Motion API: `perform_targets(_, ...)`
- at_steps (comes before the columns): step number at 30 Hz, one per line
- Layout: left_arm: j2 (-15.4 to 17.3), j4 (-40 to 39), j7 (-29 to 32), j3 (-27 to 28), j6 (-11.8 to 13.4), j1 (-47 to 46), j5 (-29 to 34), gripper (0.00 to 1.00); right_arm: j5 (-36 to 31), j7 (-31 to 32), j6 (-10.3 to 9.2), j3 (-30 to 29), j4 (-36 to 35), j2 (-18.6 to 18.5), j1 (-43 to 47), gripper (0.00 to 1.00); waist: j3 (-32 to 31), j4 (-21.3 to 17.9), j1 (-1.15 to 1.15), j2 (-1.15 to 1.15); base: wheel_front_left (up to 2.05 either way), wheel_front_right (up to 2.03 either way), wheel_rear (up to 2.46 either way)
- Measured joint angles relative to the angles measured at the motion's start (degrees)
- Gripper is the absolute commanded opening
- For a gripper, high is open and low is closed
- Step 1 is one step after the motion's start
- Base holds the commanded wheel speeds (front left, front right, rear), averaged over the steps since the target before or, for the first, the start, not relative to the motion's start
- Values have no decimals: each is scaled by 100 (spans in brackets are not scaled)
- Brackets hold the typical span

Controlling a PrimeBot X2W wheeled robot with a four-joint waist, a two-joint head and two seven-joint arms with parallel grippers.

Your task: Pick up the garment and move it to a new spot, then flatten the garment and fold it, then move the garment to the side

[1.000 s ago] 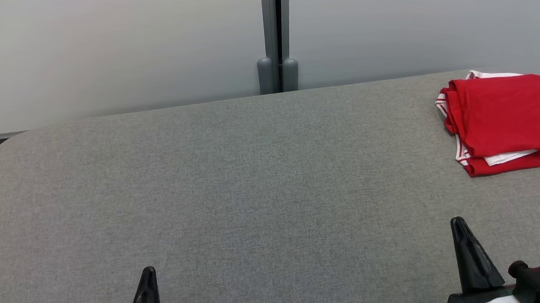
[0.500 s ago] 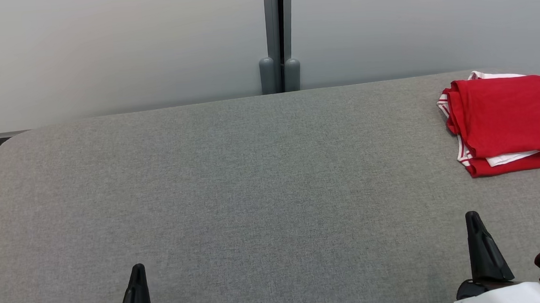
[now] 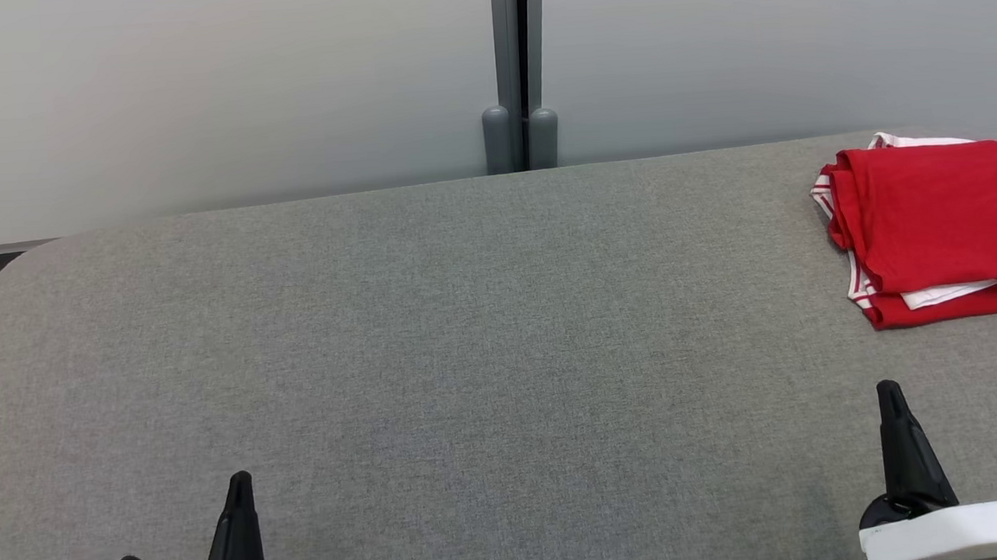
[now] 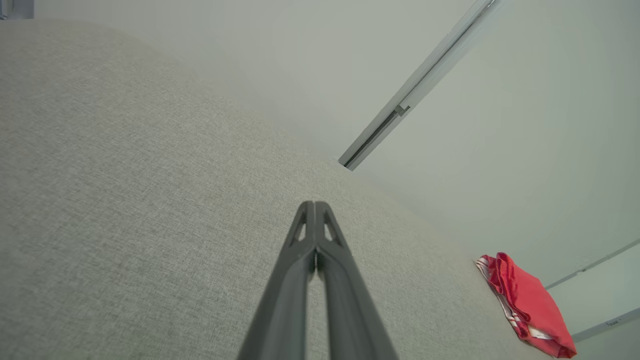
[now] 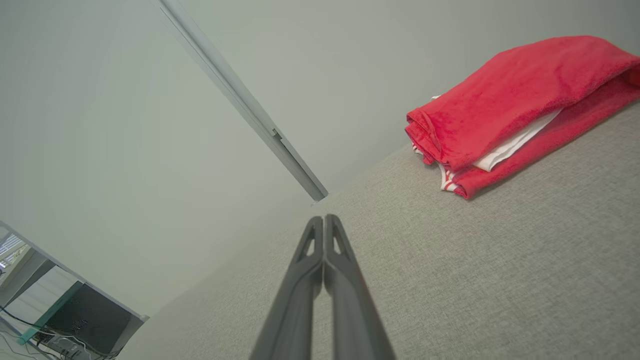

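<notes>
Folded red garment (image 3: pixel 937 227) with white striped trim, upper right of the frame, flat on grey fabric table (image 3: pixel 466 317). Lower right, right gripper (image 3: pixel 889 390), fingers pressed together, holding nothing. Lower left, left gripper (image 3: pixel 239 482), fingers likewise pressed together, well apart from the garment.

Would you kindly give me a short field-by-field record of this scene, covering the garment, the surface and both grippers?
surface: grey fabric-covered table
garment: red with white striped trim, folded, far right of table
left gripper: shut, empty, low at left
right gripper: shut, empty, apart from garment
backdrop: pale panels joined by grey post
</notes>
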Motion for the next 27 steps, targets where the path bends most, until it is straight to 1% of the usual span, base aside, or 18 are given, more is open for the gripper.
perform_targets(12, 27, 99, 209, 116, -124, -215, -944, 0, 989, 218, 0, -96, 59, -25, -122, 0, -1, 25, 0, 0, 0, 0, 0)
perform_targets(27, 45, 226, 460, 263, -269, -438, -1938, 0, 2061, 483, -1, -208, 142, -33, -299, 0, -2, 56, 0, 0, 0, 0, 0)
